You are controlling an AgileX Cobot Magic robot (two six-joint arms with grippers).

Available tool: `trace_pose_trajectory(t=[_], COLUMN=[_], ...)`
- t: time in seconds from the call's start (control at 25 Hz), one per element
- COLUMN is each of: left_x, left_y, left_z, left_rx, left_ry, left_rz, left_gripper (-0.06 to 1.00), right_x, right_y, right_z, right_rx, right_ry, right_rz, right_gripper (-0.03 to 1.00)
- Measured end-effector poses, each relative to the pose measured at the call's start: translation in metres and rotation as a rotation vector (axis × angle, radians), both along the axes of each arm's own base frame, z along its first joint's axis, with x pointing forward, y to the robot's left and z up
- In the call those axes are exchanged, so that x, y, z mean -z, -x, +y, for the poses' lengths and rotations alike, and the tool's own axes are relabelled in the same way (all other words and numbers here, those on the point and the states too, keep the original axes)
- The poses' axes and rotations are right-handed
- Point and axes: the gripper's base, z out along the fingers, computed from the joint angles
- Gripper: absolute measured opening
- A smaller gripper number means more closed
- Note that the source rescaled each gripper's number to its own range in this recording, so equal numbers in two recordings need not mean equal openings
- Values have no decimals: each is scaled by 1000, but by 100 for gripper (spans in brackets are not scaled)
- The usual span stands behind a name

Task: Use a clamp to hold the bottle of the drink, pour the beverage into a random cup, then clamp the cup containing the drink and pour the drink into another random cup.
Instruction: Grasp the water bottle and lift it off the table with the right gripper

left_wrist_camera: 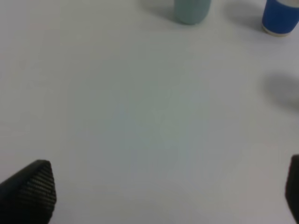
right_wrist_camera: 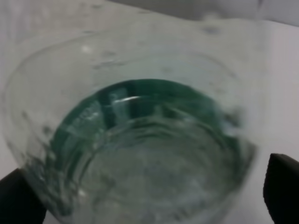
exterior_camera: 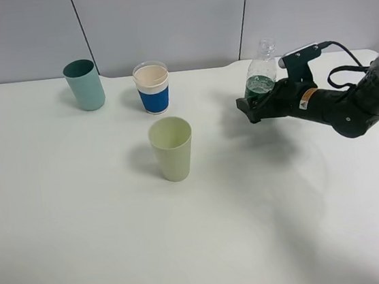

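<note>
A clear plastic bottle [exterior_camera: 260, 72] with a little drink in it stands upright at the right rear of the table. My right gripper [exterior_camera: 257, 103] reaches in from the right and straddles its lower part. In the right wrist view the bottle [right_wrist_camera: 140, 140] fills the space between the fingers [right_wrist_camera: 18, 198]; a small gap shows on one side, so the right gripper [right_wrist_camera: 149, 196] is open around it. Three cups stand to the left: teal [exterior_camera: 84, 85], blue-and-white paper [exterior_camera: 152, 88], pale green [exterior_camera: 172, 149]. My left gripper [left_wrist_camera: 168, 191] is open over bare table.
The white table [exterior_camera: 83, 229] ends at a grey wall behind the cups. In the left wrist view the teal cup [left_wrist_camera: 191, 10] and the blue cup [left_wrist_camera: 280, 16] show at the frame's edge. The left arm does not show in the exterior view.
</note>
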Motion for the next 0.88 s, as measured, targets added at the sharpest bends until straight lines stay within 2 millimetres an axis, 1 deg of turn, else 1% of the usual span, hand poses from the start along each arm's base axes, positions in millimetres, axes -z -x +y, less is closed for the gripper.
trace_pose_trajectory(t=[0.2,0.4,0.44,0.48,0.56,0.6,0.64,0.68,0.72,0.88], left_x=[0,0,0,0,0,0,0,0,0,0], left_y=[0,0,0,0,0,0,0,0,0,0], left_z=[0,0,0,0,0,0,0,0,0,0], left_rx=[0,0,0,0,0,0,0,0,0,0], left_ry=[0,0,0,0,0,0,0,0,0,0], left_rz=[0,-1,-1,-1,-1,-1,-1,-1,-1,-1], left_gripper=[100,100,100,100,100,100,100,100,100,100], right_x=[-5,-6,-6,-6,-6,-6,-6,-6,-6,-7], right_y=[-9,-10,-10,-10,-10,-10,-10,-10,-10,-11], right_z=[3,3,3,3,3,3,3,3,3,3], right_rx=[-16,-24,-27,-31,-39,-41,-42,-43,-41,-33], right_ry=[-3,3,12,21,38,42,44,45,43,24], right_rz=[-34,-45,-50,-54,-63,-65,-65,-66,-64,-55], right_gripper=[95,95,94,91,76,62,42,18,1,0])
